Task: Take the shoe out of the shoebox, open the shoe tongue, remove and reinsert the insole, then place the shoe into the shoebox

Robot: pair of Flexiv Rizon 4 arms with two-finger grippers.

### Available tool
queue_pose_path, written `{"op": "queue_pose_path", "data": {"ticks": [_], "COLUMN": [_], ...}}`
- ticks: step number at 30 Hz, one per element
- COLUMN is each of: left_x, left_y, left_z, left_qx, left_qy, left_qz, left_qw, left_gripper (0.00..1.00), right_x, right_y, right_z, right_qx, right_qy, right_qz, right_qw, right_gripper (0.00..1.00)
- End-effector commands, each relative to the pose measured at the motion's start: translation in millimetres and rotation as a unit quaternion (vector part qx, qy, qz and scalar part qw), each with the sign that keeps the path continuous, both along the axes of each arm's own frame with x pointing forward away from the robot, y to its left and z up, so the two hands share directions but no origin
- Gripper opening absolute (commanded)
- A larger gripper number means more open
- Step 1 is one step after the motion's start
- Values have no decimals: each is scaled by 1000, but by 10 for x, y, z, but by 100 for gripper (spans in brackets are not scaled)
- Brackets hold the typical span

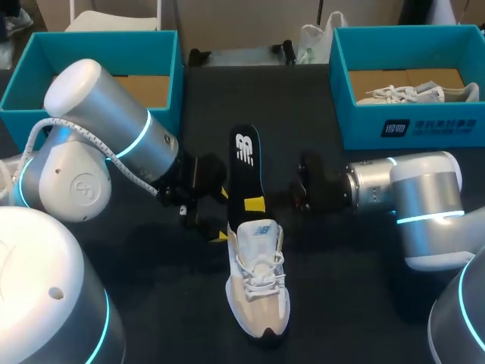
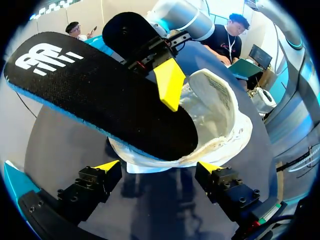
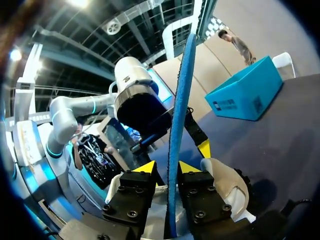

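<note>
Dark table (image 1: pixel 341 250) — shoe (image 1: pixel 258 292), insole (image 1: pixel 244 163) loose in right claw (image 3: pixel 167 167) — left claw (image 2: pixel 159 166) wide

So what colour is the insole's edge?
Blue; the insole shows it best in the right wrist view.

The shoe (image 1: pixel 258 284) is laid mid-table (image 1: pixel 167 303), toe nearest. The insole (image 1: pixel 246 163) is sticking up out of its heel between the right gripper's closing fingers, and the left gripper (image 2: pixel 159 167) is set just left. The left box (image 1: pixel 23 98) and right box (image 1: pixel 409 129) are placed at the far corners, with a second shoe (image 1: pixel 413 92) in the latter.
</note>
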State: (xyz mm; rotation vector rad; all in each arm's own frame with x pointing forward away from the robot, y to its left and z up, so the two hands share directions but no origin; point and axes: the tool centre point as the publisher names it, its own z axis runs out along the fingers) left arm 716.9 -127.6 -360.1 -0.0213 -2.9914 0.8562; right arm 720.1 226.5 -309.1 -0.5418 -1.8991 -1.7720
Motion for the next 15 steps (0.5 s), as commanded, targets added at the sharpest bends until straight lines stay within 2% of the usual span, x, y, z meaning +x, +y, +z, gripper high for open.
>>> {"op": "queue_pose_path", "data": {"ticks": [1, 5, 6, 8, 15], "left_x": [4, 4, 4, 4, 4], "left_y": [-2, -2, -2, -2, -2], "left_z": [-8, -8, -8, -8, -8], "left_qx": [0, 0, 0, 0, 0], "left_qy": [0, 0, 0, 0, 0], "left_qz": [-1, -1, -1, -1, -1], "left_qw": [1000, 1000, 1000, 1000, 1000], "left_gripper": [100, 100, 100, 100, 100], "right_x": [33, 64, 74, 92, 99], "right_y": [57, 81, 84, 88, 80], "right_z": [14, 42, 49, 59, -23], "right_qx": [1, 6, 8, 12, 12], "right_qy": [1, 0, 1, 4, 27], "right_qz": [1, -2, -3, -6, -13], "right_qw": [1000, 1000, 1000, 1000, 999], "right_gripper": [22, 17, 14, 0, 0]}}
